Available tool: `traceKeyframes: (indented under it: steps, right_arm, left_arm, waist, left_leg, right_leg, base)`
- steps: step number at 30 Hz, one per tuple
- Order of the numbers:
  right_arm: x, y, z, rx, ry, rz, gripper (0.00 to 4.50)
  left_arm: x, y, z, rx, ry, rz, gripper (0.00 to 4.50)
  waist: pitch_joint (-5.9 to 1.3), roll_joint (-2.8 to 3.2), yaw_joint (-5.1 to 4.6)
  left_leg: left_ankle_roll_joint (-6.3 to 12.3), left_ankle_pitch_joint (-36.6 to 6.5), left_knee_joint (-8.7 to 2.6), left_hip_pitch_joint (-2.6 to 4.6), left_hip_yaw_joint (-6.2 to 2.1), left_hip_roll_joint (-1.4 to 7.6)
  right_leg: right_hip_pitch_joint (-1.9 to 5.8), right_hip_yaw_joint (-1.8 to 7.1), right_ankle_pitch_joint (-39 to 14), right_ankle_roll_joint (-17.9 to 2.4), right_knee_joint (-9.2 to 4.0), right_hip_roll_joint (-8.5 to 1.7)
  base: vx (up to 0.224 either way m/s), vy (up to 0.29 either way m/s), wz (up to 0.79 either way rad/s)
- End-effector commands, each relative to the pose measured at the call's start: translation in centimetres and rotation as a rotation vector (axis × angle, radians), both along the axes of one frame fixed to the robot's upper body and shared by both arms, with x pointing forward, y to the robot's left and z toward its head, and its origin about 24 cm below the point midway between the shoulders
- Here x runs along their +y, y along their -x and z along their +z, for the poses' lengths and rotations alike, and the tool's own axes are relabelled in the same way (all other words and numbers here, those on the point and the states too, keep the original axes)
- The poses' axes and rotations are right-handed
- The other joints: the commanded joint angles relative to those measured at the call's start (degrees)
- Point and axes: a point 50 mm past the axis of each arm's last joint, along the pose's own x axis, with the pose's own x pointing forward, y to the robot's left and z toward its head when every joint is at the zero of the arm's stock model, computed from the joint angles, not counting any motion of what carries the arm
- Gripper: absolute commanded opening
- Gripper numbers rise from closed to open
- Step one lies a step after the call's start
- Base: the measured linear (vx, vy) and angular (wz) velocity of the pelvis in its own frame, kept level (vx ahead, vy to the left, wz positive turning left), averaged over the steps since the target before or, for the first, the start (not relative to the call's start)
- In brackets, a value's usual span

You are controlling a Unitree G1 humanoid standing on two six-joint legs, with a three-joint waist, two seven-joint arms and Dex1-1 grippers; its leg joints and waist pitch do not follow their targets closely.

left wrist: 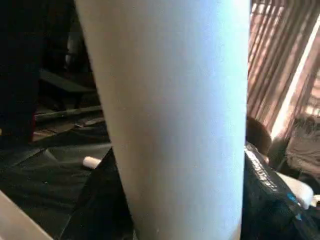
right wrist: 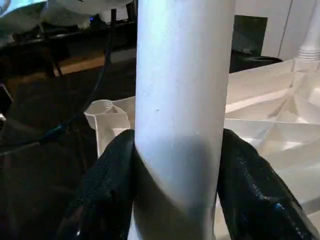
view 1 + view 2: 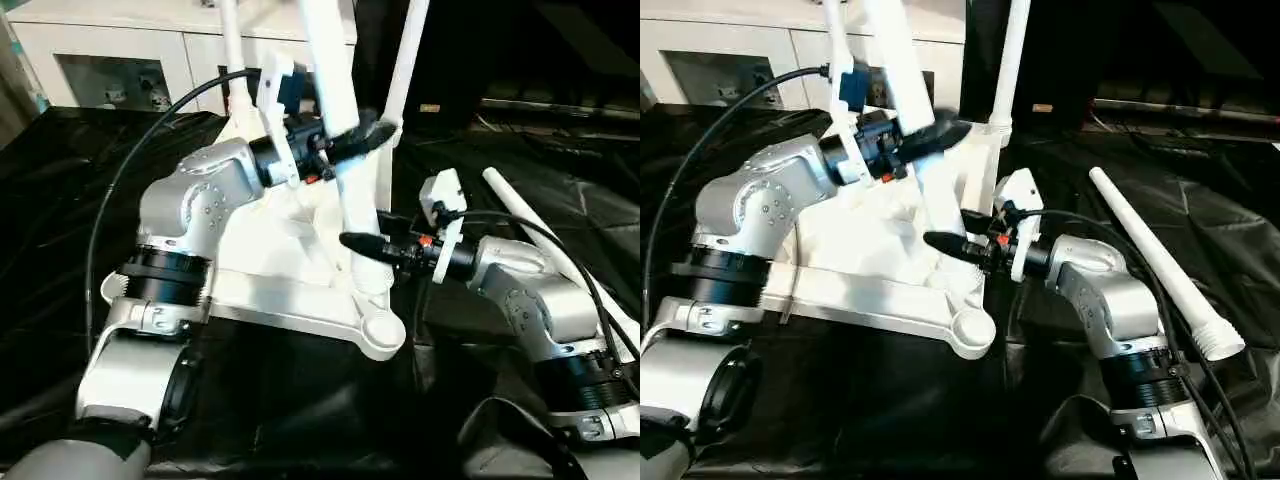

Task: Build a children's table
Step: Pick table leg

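**White leg going into the tabletop**

White plastic tabletop (image 3: pixel 300 290) lies upside down on the black work table (image 3: pixel 60 200). Both grippers squeeze one upright leg (image 3: pixel 335 90): left gripper (image 3: pixel 350 140) high, right gripper (image 3: pixel 362 243) low, near the tabletop. Keep the leg straight and push down. The near corner socket (image 3: pixel 383 330) is empty. A spare leg (image 3: pixel 1160 265) lies right of the tabletop.

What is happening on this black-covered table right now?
The robot is assembling a white plastic children's tabletop, lying upside down. Both the left gripper and right gripper clasp one long white tubular leg standing on it. Two legs stand at the far corners; a fourth leg lies loose on the right.
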Motion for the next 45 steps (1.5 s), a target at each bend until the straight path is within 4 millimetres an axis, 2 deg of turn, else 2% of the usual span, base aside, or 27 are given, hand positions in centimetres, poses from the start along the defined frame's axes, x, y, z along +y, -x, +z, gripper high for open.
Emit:
traceKeyframes:
  steps: [1,7,8,11,16,22,23,25,28,29,32,35,41,45]
  right_arm:
    - [0.5,0.5,1.3,-0.056,-0.043,0.060,1.86]
    - [0.9,0.7,1.3,-0.029,-0.087,0.069,1.86]
    - [0.9,0.7,1.3,-0.022,-0.097,0.074,1.86]
    - [0.9,0.8,1.3,-0.012,-0.106,0.083,1.86]
    - [0.6,1.1,1.4,0.022,-0.142,0.113,1.86]
    - [0.5,0.7,1.1,-0.003,-0.092,0.070,1.86]
    - [0.5,0.6,1.1,-0.003,-0.088,0.058,2.42]
    - [0.7,0.1,1.1,-0.005,-0.078,0.021,2.56]
    - [1.1,-0.8,1.1,-0.036,-0.023,-0.067,2.91]
    - [1.4,-1.1,1.0,-0.043,-0.003,-0.094,2.99]
    - [2.2,-1.5,0.7,-0.029,0.021,-0.128,3.02]
    - [3.0,-1.9,0.2,-0.024,0.051,-0.155,3.02]
    - [4.1,-2.5,-0.2,0.016,0.047,-0.203,3.02]
    - [4.3,-2.4,-0.2,0.023,0.032,-0.197,3.02]
  left_arm:
    - [0.7,-0.6,0.2,0.022,-0.016,0.082,1.99]
    - [0.6,-1.0,0.0,0.120,-0.071,0.147,1.92]
    - [0.6,-1.3,-0.2,0.144,-0.090,0.174,1.90]
    - [0.9,-1.8,-0.6,0.178,-0.120,0.223,1.88]
    - [1.4,-2.4,-1.2,0.197,-0.158,0.291,1.88]
    - [1.4,-2.4,-1.1,0.169,-0.178,0.307,1.88]
    - [1.4,-2.4,-1.0,0.158,-0.188,0.312,1.88]
    - [1.3,-2.5,-0.8,0.135,-0.206,0.326,1.88]
    - [1.1,-2.5,-0.6,0.108,-0.238,0.344,1.86]
    - [1.0,-2.4,-0.5,0.097,-0.250,0.347,1.82]
    - [0.7,-2.3,-0.3,0.083,-0.262,0.347,1.79]
    - [0.6,-2.2,-0.1,0.075,-0.265,0.350,1.79]
    - [0.5,-2.3,0.6,0.078,-0.228,0.366,1.79]
    - [0.4,-2.2,1.1,0.086,-0.192,0.358,1.79]
  waist:
    - [-4.92,-0.52,0.17]
    - [-4.83,-0.45,0.43]
    - [-4.84,-0.23,0.56]
    - [-4.79,-0.34,0.72]
    - [-4.87,-0.39,0.75]
    - [-4.98,-0.51,0.73]
    - [-4.98,-0.59,0.73]
    - [-4.94,-0.54,0.74]
    - [-4.84,-0.63,0.14]
    - [-4.82,-0.46,0.12]
    - [-4.84,-0.16,0.44]
    - [-4.93,-0.17,0.54]
    - [-4.98,-0.10,0.43]
    - [-4.95,-0.14,0.40]
  left_leg:
    - [0.98,-8.98,-3.66,1.16,-1.14,2.34]
    - [0.76,-9.41,-3.68,1.30,-1.11,2.38]
    - [0.68,-9.40,-3.66,1.28,-1.16,2.36]
    - [0.50,-9.57,-3.71,1.27,-1.16,2.27]
    - [0.38,-9.32,-3.71,1.14,-1.22,2.22]
    - [0.70,-8.03,-3.61,1.03,-1.19,2.23]
    - [0.72,-8.08,-3.60,1.04,-1.17,2.24]
    - [0.67,-8.22,-3.61,1.05,-1.18,2.23]
    - [-0.09,-9.74,-3.85,0.87,-1.49,2.23]
    - [-0.80,-9.76,-3.91,1.21,-1.39,2.28]
    - [-1.19,-9.83,-3.92,1.56,-1.32,2.51]
    - [-1.39,-9.78,-3.95,1.47,-1.30,2.51]
    - [-1.38,-9.30,-3.96,1.11,-1.33,2.29]
    - [-1.20,-9.54,-3.95,1.18,-1.28,2.31]
  right_leg:
    - [3.24,2.98,-10.72,-11.35,-3.65,-3.92]
    - [3.08,3.00,-11.19,-11.38,-3.71,-3.91]
    - [3.11,2.99,-11.59,-11.23,-3.74,-3.93]
    - [3.17,2.97,-12.13,-10.67,-3.99,-3.89]
    - [3.26,2.91,-12.19,-10.15,-4.05,-3.93]
    - [3.36,2.89,-9.63,-11.03,-3.72,-3.97]
    - [3.36,2.90,-9.84,-10.98,-3.75,-3.99]
    - [3.30,2.93,-10.56,-10.78,-3.82,-4.03]
    - [3.40,2.83,-13.29,-7.70,-3.97,-3.88]
    - [3.03,2.86,-14.82,-7.32,-4.19,-3.97]
    - [2.65,2.96,-13.76,-8.98,-4.03,-3.98]
    - [2.75,2.94,-10.60,-10.54,-3.63,-3.92]
    - [3.16,3.00,-8.68,-10.55,-3.40,-4.00]
    - [3.17,3.03,-9.19,-10.51,-3.51,-4.05]
  base:
    - [0.000,0.000,0.00]
    - [0.000,0.000,0.00]
    - [0.000,0.000,0.00]
    - [0.000,0.000,0.00]
    - [0.000,0.000,0.00]
    - [0.000,0.000,0.00]
    - [0.000,0.000,0.00]
    - [0.000,0.000,0.00]
    - [0.000,0.000,0.00]
    - [0.000,0.000,0.00]
    - [0.000,0.000,0.00]
    - [0.000,0.000,0.00]
    - [0.000,0.000,0.00]
    - [0.000,0.000,0.00]
